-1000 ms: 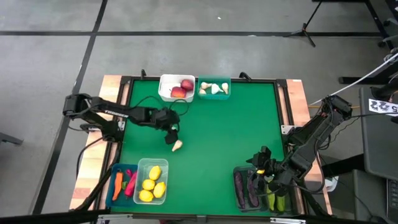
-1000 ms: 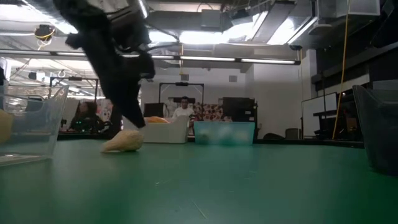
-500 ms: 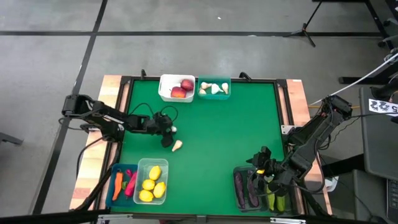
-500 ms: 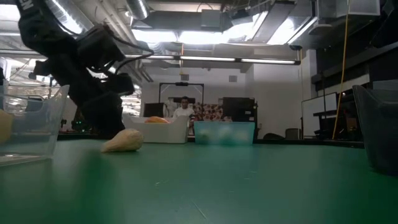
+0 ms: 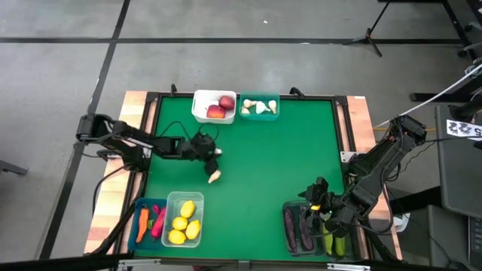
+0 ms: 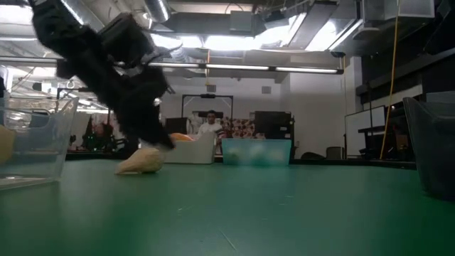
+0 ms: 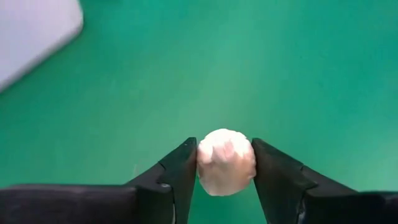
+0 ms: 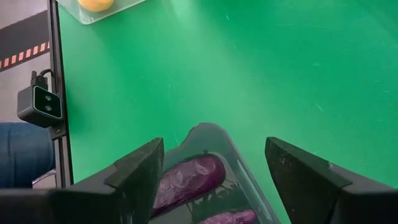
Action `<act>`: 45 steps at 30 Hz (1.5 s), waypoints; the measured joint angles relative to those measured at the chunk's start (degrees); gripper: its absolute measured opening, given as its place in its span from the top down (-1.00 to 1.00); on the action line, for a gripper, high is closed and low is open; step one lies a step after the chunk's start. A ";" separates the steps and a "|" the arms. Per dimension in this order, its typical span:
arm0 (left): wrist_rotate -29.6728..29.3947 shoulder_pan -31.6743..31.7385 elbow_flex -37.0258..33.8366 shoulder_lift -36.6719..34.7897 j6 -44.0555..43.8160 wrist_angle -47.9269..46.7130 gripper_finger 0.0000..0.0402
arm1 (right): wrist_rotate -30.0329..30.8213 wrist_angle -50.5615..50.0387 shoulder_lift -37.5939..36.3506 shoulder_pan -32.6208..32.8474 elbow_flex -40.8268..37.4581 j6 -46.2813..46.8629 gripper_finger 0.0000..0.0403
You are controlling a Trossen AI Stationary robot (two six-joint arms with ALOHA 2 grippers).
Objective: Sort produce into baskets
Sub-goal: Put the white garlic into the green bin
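Nearest the front edge, my right gripper (image 5: 325, 203) hung with its fingers spread wide and empty over the dark bin (image 5: 300, 228) of eggplants (image 8: 186, 176), exactly where it had waited a second before. On the other front corner sat the blue bin (image 5: 143, 223) with a carrot (image 5: 142, 224) and chillies, and just beside it the clear bin (image 5: 184, 220) of lemons (image 5: 181, 223). Farther in, my left gripper (image 5: 213, 166) had changed most: a second earlier its fingers stood apart above the garlic (image 5: 215, 177), half a second ago it had drawn back toward the table's left side, and now it had come down so that both fingers pressed against the bulb's sides. My left wrist view showed what the overhead one could not, the garlic (image 7: 226, 161) pinched squarely between the two pads on the green mat (image 7: 280, 68). The level view suggested the bulb (image 6: 141, 161) was touching the mat, though the arm's blur made that uncertain. At the far edge stood the white bin (image 5: 203, 111) with apples (image 5: 221, 106), touching the teal bin (image 5: 259, 114) holding other garlic.
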 joint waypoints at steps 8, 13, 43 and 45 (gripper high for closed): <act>-0.71 3.92 11.29 0.00 7.50 0.95 0.39 | 0.00 -0.24 0.00 0.01 0.00 -0.01 -0.39; -0.53 10.52 19.71 0.04 12.94 5.10 0.39 | 0.67 -0.24 0.00 0.01 0.00 -0.16 -0.39; 14.93 28.17 46.36 30.83 9.45 0.96 -0.22 | 1.38 0.15 0.00 -0.01 0.00 -1.50 -0.39; 20.09 27.92 46.36 29.94 10.56 -1.90 -0.32 | 1.38 0.16 0.00 -0.01 0.00 -1.29 -0.39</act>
